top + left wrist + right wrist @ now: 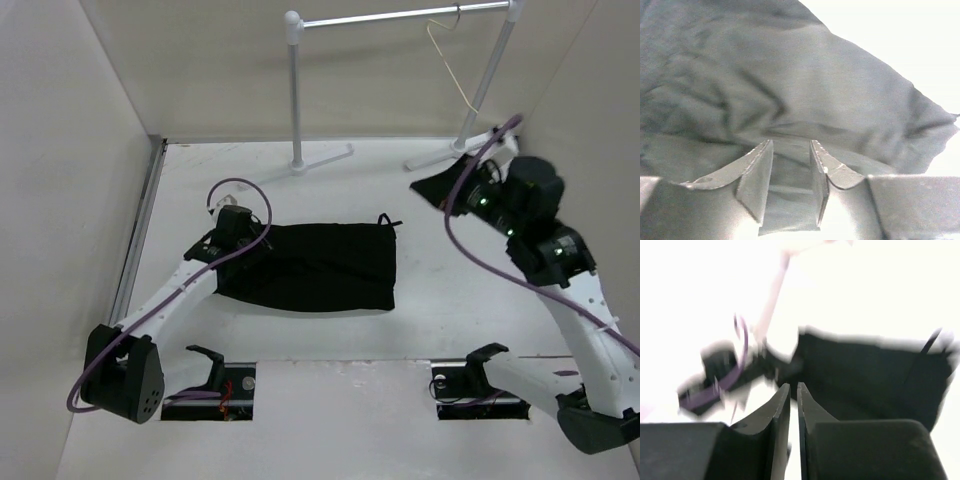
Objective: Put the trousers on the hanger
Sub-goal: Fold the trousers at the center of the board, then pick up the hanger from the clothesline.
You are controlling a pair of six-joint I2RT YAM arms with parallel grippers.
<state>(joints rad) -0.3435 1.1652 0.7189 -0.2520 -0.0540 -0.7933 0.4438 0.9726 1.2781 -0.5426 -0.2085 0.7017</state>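
The black trousers (318, 266) lie folded flat in the middle of the table, with the drawstring at their far right corner. My left gripper (232, 243) is at their far left corner. In the left wrist view its jaws (791, 145) stand a little apart with the trousers (790, 90) beneath them. My right gripper (436, 186) hovers off the table to the right of the trousers, shut and empty (793, 386). The trousers (865, 375) show blurred in front of it. The cream hanger (447, 55) hangs by its hook on the rail at the back right.
The white-and-silver rail stand (296, 90) stands at the back, its feet on the table. White walls close in the left, back and right sides. Purple cables loop from both arms. Two recesses (208, 390) sit at the near edge by the arm bases.
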